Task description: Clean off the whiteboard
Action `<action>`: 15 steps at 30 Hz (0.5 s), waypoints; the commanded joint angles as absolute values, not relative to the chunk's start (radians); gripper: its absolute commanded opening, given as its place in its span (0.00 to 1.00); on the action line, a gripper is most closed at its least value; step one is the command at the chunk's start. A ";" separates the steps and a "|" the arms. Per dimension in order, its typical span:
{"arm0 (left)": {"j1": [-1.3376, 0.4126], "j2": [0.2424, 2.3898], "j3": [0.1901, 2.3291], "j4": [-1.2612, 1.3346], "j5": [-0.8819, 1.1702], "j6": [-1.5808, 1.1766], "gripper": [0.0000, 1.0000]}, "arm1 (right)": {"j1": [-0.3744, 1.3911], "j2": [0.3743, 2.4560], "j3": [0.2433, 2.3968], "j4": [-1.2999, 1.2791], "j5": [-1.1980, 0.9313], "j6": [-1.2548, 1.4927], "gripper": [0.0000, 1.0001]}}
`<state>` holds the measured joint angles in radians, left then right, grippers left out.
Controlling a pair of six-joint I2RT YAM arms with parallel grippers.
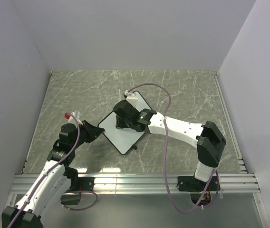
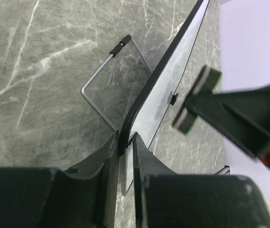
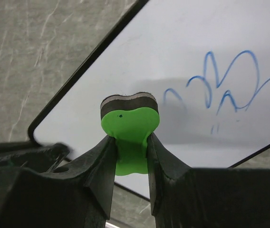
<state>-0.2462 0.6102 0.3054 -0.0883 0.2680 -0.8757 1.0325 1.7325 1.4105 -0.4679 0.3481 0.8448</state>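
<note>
The whiteboard [image 1: 125, 133], white with a thin black frame, lies tilted at the table's middle. My left gripper [image 1: 97, 130] is shut on its left corner; in the left wrist view the board's edge [image 2: 149, 90] runs up from between the fingers. My right gripper [image 1: 120, 124] is shut on the green eraser [image 3: 129, 124] and holds it over the board's near part. The eraser's dark felt faces the white surface [image 3: 173, 57]. Blue scribbles [image 3: 225, 80] lie to the right of the eraser. The eraser also shows in the left wrist view [image 2: 197, 97].
The board's wire stand [image 2: 101, 80] sticks out behind it onto the marble table [image 1: 78, 95]. White walls close in the left, back and right. An aluminium rail [image 1: 135, 180] runs along the near edge.
</note>
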 commanded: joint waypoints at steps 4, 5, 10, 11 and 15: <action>-0.256 0.604 0.321 -0.117 0.259 -0.851 0.01 | 0.904 1.706 1.288 -0.445 0.371 0.879 0.00; -0.256 0.607 0.322 -0.118 0.262 -0.850 0.01 | 0.872 1.700 1.264 -0.439 0.368 0.876 0.00; -0.261 0.618 0.327 -0.124 0.262 -0.848 0.01 | 0.825 1.701 1.148 -0.416 0.364 0.858 0.00; -0.262 0.620 0.328 -0.124 0.262 -0.847 0.01 | 0.824 1.695 1.132 -0.416 0.365 0.859 0.00; -0.264 0.621 0.328 -0.121 0.267 -0.847 0.01 | 0.830 1.669 1.055 -0.390 0.338 0.888 0.00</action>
